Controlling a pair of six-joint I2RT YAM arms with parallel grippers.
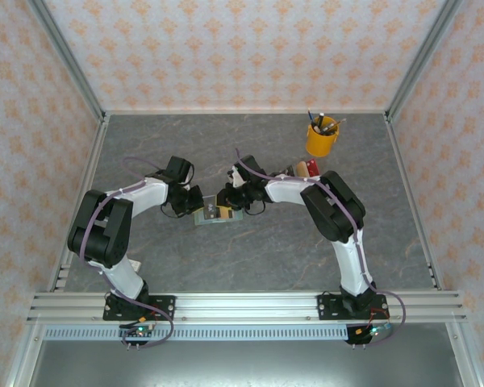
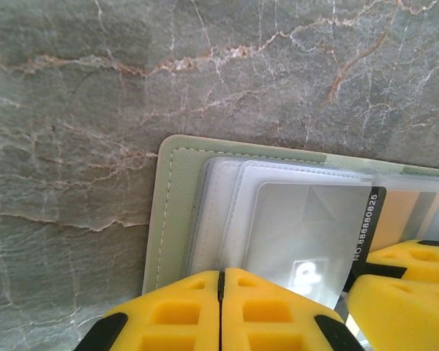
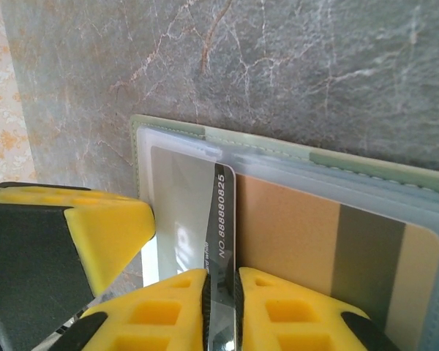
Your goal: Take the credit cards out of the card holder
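**Wrist views, card extraction.** The near edge of the mint-green card holder is hidden under the left tool, whose yellow fingers are pressed together. The holder is laid open at the middle of the tabletop, clear sleeves uppermost. A glossy numbered credit card lies flat beneath the right tool, its lower end concealed. At its 3 o'clock a tan striped card is seen sleeved, cut off by the frame. Bare marbled stone is left open toward 12 o'clock.
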